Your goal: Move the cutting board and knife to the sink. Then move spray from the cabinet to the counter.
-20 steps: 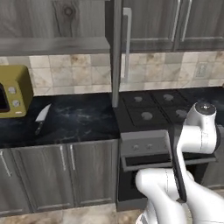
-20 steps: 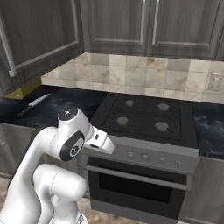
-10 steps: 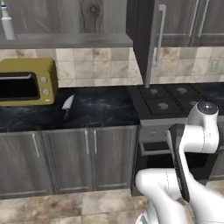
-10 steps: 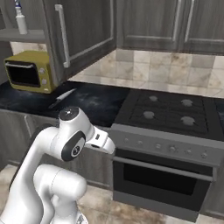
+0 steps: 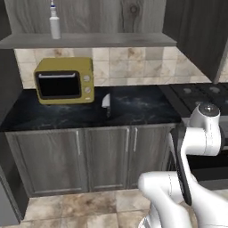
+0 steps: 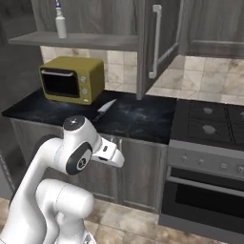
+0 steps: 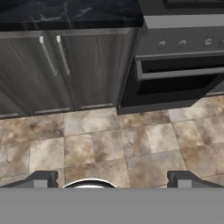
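Note:
The knife [image 5: 106, 103] [image 6: 104, 110] lies on the black counter [image 5: 133, 104] [image 6: 138, 116], just right of a yellow oven [image 5: 64, 80] [image 6: 71, 78]. The white spray [image 5: 54, 24] [image 6: 60, 24] stands upright on the shelf of the open grey cabinet [image 5: 89, 40] [image 6: 76, 39], above the oven. My gripper [image 7: 113, 179] hangs low in front of the lower cabinets, pointing at the tiled floor. It is open with nothing between its fingertips [image 7: 41, 179]. The cutting board and the sink are out of view.
The cabinet's door [image 6: 152, 43] stands swung out over the counter's right end. A stove top [image 6: 209, 119] with a built-in oven [image 6: 205, 190] [image 7: 175, 65] lies to the right. Grey lower cabinets with bar handles [image 5: 102, 156] [image 7: 57, 65] run under the counter.
The whole picture has shifted: the base has driven left along the counter, so the yellow oven, knife and spray now sit nearer the middle. The gripper stays open.

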### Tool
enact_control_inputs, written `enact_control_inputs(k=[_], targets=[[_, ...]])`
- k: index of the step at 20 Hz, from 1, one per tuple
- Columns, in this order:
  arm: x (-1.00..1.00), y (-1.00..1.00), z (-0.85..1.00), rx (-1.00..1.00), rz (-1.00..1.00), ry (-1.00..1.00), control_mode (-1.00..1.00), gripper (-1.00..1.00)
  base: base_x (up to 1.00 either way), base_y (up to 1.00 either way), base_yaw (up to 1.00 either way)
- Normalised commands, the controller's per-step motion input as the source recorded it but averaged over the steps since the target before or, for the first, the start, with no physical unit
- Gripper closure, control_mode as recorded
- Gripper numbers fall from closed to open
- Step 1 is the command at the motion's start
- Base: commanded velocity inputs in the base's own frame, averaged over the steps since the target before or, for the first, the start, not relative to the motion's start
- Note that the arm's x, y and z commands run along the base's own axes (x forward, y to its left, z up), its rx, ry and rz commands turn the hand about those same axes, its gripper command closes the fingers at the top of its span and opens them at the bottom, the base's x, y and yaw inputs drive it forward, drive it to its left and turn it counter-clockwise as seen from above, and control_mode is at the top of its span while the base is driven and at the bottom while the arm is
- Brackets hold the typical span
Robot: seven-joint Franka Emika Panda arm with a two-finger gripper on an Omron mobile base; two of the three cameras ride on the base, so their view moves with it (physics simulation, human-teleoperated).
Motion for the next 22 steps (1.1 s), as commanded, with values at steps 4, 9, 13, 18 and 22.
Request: enact_control_inputs(k=[4,9,13,18,22], targets=[[0.00,0.00,0.00,0.00,0.00,0.00,1.00,-1.00,-0.04,0.87,-0.01],[0.00,0.00,0.00,0.00,0.00,0.00,1.00,-1.00,0.23,0.82,-0.06],[0.00,0.00,0.00,0.00,0.00,0.00,1.00,-1.00,0.50,0.69,-0.11],[0.00,0.00,0.00,0.00,0.00,0.00,1.00,-1.00,0.68,0.49,-0.09],[0.00,0.00,0.00,0.00,0.00,0.00,1.00,-1.00,0.81,0.16,-0.01]])
